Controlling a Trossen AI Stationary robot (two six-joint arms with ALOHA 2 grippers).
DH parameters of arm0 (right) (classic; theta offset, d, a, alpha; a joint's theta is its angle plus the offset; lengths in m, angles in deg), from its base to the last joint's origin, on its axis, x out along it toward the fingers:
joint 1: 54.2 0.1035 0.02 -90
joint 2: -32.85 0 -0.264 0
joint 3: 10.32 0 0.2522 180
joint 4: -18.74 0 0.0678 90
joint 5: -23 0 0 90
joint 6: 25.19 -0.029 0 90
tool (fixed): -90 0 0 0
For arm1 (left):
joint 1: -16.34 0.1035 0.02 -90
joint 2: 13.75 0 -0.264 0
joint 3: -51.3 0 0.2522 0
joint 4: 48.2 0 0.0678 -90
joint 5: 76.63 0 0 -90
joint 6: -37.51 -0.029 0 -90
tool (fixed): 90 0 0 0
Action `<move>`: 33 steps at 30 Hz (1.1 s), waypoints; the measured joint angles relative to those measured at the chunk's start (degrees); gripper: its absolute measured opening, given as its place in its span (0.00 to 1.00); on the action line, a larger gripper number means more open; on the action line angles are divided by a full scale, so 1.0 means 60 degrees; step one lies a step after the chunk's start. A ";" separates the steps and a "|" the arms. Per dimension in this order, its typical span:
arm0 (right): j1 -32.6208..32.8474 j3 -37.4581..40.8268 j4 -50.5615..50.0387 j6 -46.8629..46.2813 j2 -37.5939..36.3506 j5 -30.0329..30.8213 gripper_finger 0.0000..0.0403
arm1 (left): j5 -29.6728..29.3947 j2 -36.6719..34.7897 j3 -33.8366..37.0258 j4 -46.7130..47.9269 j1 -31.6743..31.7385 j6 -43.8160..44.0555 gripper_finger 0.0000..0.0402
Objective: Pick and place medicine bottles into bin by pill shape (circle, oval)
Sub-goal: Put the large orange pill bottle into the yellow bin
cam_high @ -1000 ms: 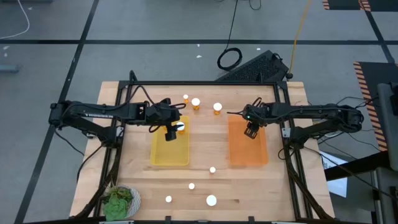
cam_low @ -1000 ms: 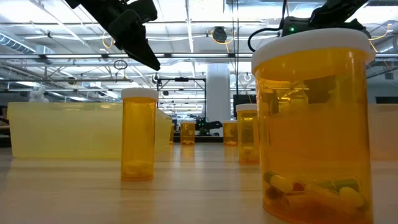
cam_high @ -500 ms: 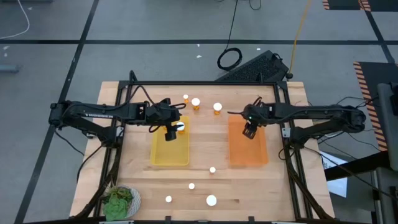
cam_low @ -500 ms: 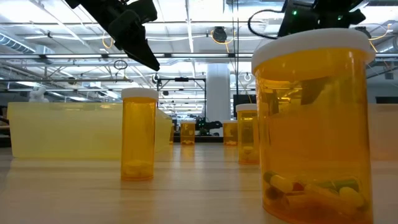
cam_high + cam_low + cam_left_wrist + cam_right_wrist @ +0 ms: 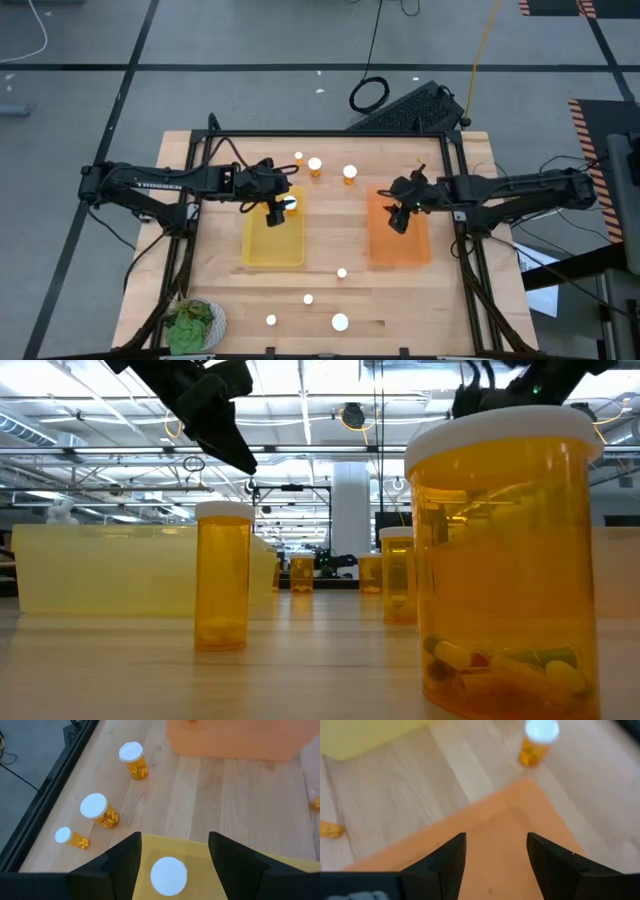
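A medicine bottle with a white cap (image 5: pixel 169 876) stands upright in the far end of the yellow bin (image 5: pixel 273 238). My left gripper (image 5: pixel 174 845) hovers open above it, one finger on either side of the cap and clear of it. My right gripper (image 5: pixel 496 840) is open over the far end of the orange bin (image 5: pixel 400 245) with nothing between its fingers. Three bottles (image 5: pixel 314 165) stand on the wood beyond the bins. Several more (image 5: pixel 340 322) stand near the front edge.
A green leafy thing on a white plate (image 5: pixel 195 322) sits at the near left corner. A black frame (image 5: pixel 455 160) rims the wooden table. In the low view a large bottle (image 5: pixel 500 560) stands close to the camera, with another (image 5: pixel 224 575) to its left.
My right gripper has turned about over the orange bin and shifted slightly toward the table's near edge, staying open. The bottles have not moved.
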 joint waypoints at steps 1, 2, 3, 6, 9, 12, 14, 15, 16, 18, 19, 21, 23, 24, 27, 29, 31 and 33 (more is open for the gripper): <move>0.0204 0.0000 0.0095 0.0072 -0.0044 0.0273 0.51 | -0.0236 0.0000 0.0000 0.0004 -0.0007 -0.0022 0.58; 0.0407 0.0000 0.0201 0.0111 -0.0077 0.0549 0.51 | -0.0578 0.0000 0.0000 0.0024 -0.0007 0.0015 0.58; 0.0608 0.0000 0.0341 0.0143 -0.0098 0.0847 0.51 | -0.0919 0.0000 0.0000 0.0059 -0.0004 0.0099 0.58; 0.1250 0.0097 0.0945 0.0228 -0.0105 0.1612 0.50 | -0.1343 0.0114 0.0000 -0.0004 0.0085 0.0203 0.58; 0.1710 0.0353 0.1722 0.0631 -0.0101 0.1794 0.50 | -0.1215 0.0261 0.0004 -0.0052 0.0243 0.0098 0.58; 0.1970 0.0687 0.2492 0.1154 -0.0101 0.1801 0.50 | -0.0783 0.0572 -0.0040 -0.0105 0.0560 -0.0294 0.58; 0.2021 0.0805 0.2892 0.1672 -0.0101 0.1795 0.50 | -0.0580 0.0938 -0.0319 -0.0035 0.0829 -0.0420 0.58; 0.2014 0.0838 0.2971 0.1933 -0.0101 0.1797 0.50 | -0.0433 0.1127 -0.0544 -0.0040 0.0964 -0.0449 0.58; 0.2004 0.0852 0.2977 0.2145 -0.0101 0.1804 0.50 | -0.0336 0.1325 -0.0775 0.0168 0.1092 -0.0517 0.58; 0.1955 0.0852 0.2993 0.2505 -0.0098 0.1823 0.50 | -0.0227 0.1860 -0.1422 0.0592 0.1244 -0.0738 0.58; 0.1933 0.0852 0.2989 0.2645 -0.0098 0.1823 0.50 | -0.0208 0.2136 -0.1754 0.0724 0.1292 -0.0893 0.58; 0.1933 0.0852 0.2995 0.2779 -0.0105 0.1836 0.50 | -0.0172 0.2717 -0.2462 0.1422 0.1388 -0.1229 0.58; 0.1933 0.0852 0.2947 0.2845 -0.0094 0.1826 0.50 | -0.0186 0.3221 -0.3192 0.1741 0.1425 -0.1403 0.58; 0.1933 0.0852 0.2929 0.2855 -0.0099 0.1819 0.50 | -0.0241 0.3385 -0.3454 0.1971 0.1428 -0.1523 0.58; 0.1963 0.0852 0.2886 0.2875 -0.0153 0.1791 0.50 | -0.0380 0.3728 -0.4040 0.2081 0.1414 -0.2450 0.58; 0.2032 0.0852 0.2922 0.2897 -0.0219 0.1796 0.50 | -0.0395 0.3814 -0.4199 0.2154 0.1398 -0.2617 0.58; 0.2117 0.0853 0.2851 0.2990 -0.0314 0.1790 0.50 | -0.0443 0.3830 -0.4259 0.1873 0.1377 -0.2409 0.58; 0.2192 0.0853 0.2886 0.3024 -0.0416 0.1793 0.50 | -0.0458 0.3840 -0.4273 0.1705 0.1407 -0.2361 0.58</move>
